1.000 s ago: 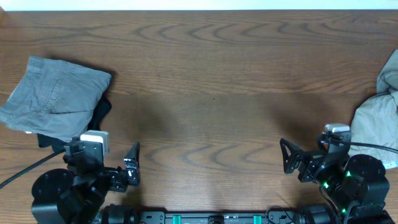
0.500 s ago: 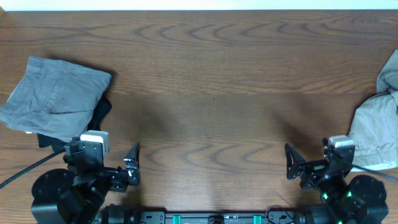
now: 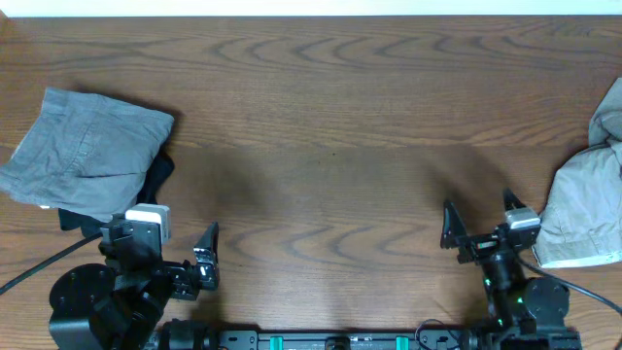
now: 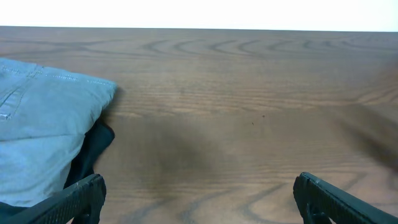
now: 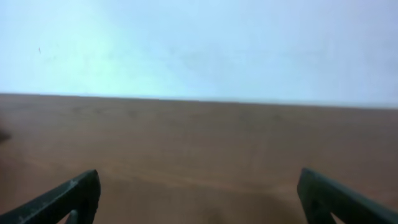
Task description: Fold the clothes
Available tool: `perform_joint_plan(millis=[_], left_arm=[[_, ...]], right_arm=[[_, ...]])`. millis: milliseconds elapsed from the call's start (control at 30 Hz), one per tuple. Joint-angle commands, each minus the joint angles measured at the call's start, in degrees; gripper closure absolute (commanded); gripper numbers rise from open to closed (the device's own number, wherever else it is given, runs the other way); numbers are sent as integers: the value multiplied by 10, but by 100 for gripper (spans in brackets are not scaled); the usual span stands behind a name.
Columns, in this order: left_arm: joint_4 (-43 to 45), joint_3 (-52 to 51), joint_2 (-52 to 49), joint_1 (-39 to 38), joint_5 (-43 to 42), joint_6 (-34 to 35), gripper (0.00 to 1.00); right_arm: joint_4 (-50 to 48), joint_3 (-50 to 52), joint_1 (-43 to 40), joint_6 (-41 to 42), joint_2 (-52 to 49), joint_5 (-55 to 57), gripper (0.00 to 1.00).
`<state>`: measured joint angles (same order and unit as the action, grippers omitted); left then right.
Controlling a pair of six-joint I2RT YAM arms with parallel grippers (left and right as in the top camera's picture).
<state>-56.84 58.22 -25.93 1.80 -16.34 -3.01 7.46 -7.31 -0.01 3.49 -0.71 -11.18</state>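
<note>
Right gripper (image 3: 475, 216) beside beige garment (image 3: 583, 209), jaws spread; left gripper (image 4: 199, 185) likewise, near shorts (image 3: 87, 151).

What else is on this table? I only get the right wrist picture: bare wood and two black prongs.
Observer: Overhead shows a pale beige garment bunched at the right edge of the table, beside the right gripper.
Operator: Anything on the other side?
Observer: Yes, folded grey shorts lie at the far left, with a dark cloth peeking out beneath.
Operator: Is the other arm holding them?
Observer: No. The left wrist view shows the left gripper open, with only wood between its fingers.
</note>
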Motion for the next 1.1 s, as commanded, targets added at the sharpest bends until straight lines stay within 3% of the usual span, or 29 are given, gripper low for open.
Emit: perform_joint_plan(millis=[0,1067], left_arm=[[-1,4,2,-2,-5,2,2],[-1,4,2,-2,-5,2,2]], right_arm=[[-53,50,-5,-49,4,-7,1],[-42,70,-6,-57,4,6,1]])
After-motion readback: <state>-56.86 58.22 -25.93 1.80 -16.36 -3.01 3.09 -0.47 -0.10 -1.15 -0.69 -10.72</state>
